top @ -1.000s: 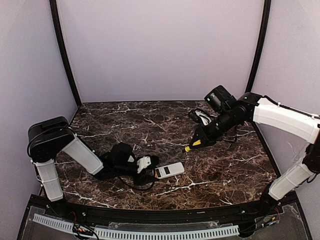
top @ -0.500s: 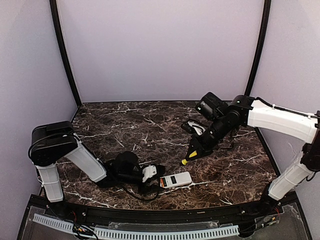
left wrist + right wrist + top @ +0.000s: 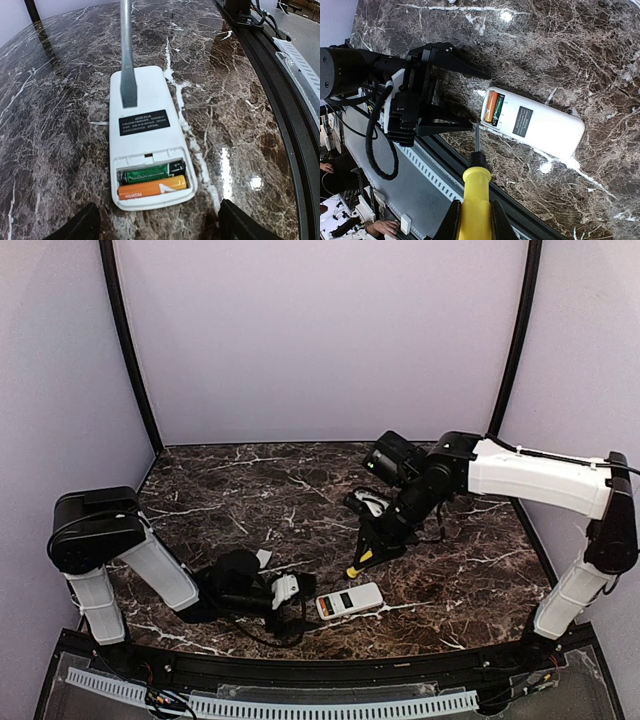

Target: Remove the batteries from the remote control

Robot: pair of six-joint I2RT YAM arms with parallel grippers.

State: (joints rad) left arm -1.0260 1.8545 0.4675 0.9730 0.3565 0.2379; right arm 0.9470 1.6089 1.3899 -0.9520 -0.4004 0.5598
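Observation:
The white remote control point(image 3: 142, 107) lies on the marble table with its battery bay open and facing up. The bay holds an orange battery point(image 3: 152, 188) and a green one point(image 3: 150, 174) side by side. My left gripper point(image 3: 162, 227) is open, with a finger on each side of the remote's battery end. My right gripper point(image 3: 472, 222) is shut on the yellow-handled screwdriver point(image 3: 474, 195). The screwdriver's blade tip hovers by the bay's corner. From above, the remote point(image 3: 350, 600) lies between the left gripper point(image 3: 297, 595) and the right gripper point(image 3: 383, 532).
The table's black front rail point(image 3: 280, 100) runs just beside the remote. A small white piece point(image 3: 263, 557) lies on the marble behind the left wrist. Purple walls close off the back and sides.
My right arm has swung left and down, bringing the screwdriver close over the remote. The left gripper and remote shifted slightly toward the front edge.

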